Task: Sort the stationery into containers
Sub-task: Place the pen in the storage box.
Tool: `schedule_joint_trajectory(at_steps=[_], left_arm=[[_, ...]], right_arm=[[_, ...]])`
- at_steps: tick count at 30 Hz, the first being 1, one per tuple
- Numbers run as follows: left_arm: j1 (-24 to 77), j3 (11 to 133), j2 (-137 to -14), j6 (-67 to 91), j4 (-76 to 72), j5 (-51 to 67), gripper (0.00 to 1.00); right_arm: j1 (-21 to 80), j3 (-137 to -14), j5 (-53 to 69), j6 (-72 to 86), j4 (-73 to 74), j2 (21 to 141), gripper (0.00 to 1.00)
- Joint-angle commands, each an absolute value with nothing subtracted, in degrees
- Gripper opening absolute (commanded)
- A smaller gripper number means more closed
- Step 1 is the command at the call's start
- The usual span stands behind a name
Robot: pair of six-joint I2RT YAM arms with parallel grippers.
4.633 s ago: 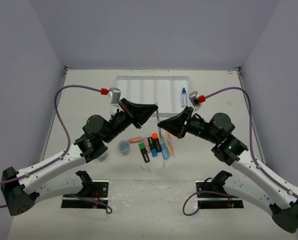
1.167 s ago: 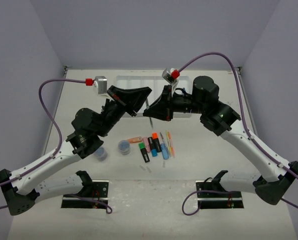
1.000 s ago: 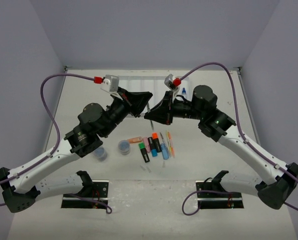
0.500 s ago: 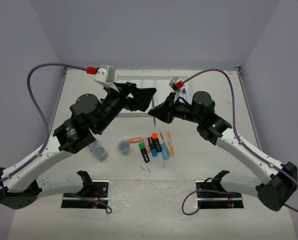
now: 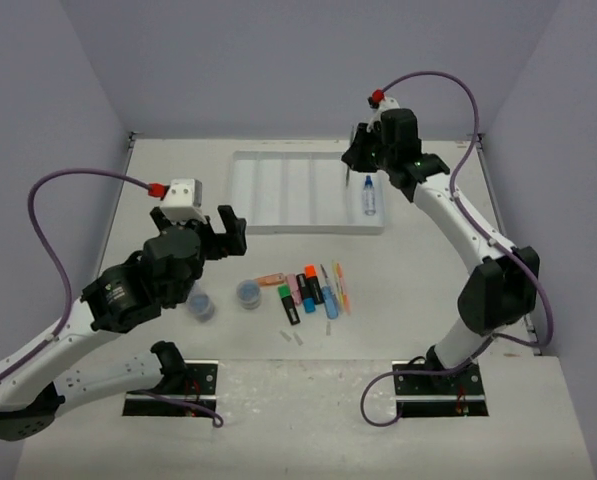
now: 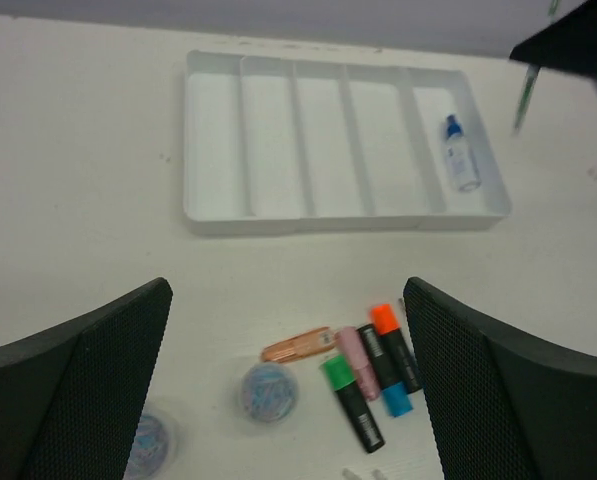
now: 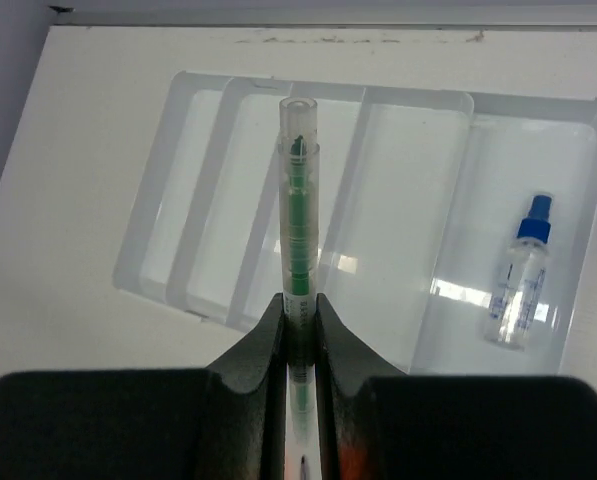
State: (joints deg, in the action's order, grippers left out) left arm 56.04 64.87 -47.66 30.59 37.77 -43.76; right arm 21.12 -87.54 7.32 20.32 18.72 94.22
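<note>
Pressed shut, the right fingers [image 7: 270, 340] pinch a thin clear pen with a green core [image 7: 298, 200], which juts straight out past their tips in the air. The left fingers [image 6: 483, 385] stand spread wide and grip nothing. Below both lies the pale surface [image 5: 168, 180]. Beneath the right fingers, and well ahead of the left ones, sits the shallow white rectangular plastic tray [image 5: 298, 229] with five long compartments. Close in front of the left fingers, framed between them, short chunky highlighters lie side by side: a green-capped highlighter [image 6: 353, 405], a pink highlighter [image 6: 353, 350], a black-bodied highlighter with a blue end [image 6: 383, 370] and an orange-capped highlighter [image 6: 393, 345]. A copper-orange highlighter [image 6: 298, 345] lies crosswise just left of them. Toward the left-hand finger sit a small round clear tub with blue contents [image 6: 268, 390] and a second such tub [image 6: 148, 440], apart from each other. Thin pens [image 5: 339, 287] lie just right of the highlighters. A small clear blue-capped bottle [image 5: 369, 195] lies in the tray's end compartment, right of the right fingers' tips.
</note>
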Motion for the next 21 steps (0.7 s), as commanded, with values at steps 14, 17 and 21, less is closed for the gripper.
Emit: schedule_joint_trajectory(at_steps=[14, 17, 21], left_arm=[[55.37, 67.44, -59.67, 38.9, 53.49, -50.4, 1.0], [55.37, 63.33, -54.38, 36.39, 51.72, -51.43, 1.0], [55.28, 54.52, -50.56, 34.11, 45.94, -49.99, 1.0]], right_arm=[[21.22, -117.73, -0.22, 19.81, 37.72, 130.0, 0.0], [21.27, -117.69, -0.18, 20.41, 37.18, 130.86, 0.0], [21.36, -118.04, 1.23, 20.91, 37.18, 131.13, 0.03]])
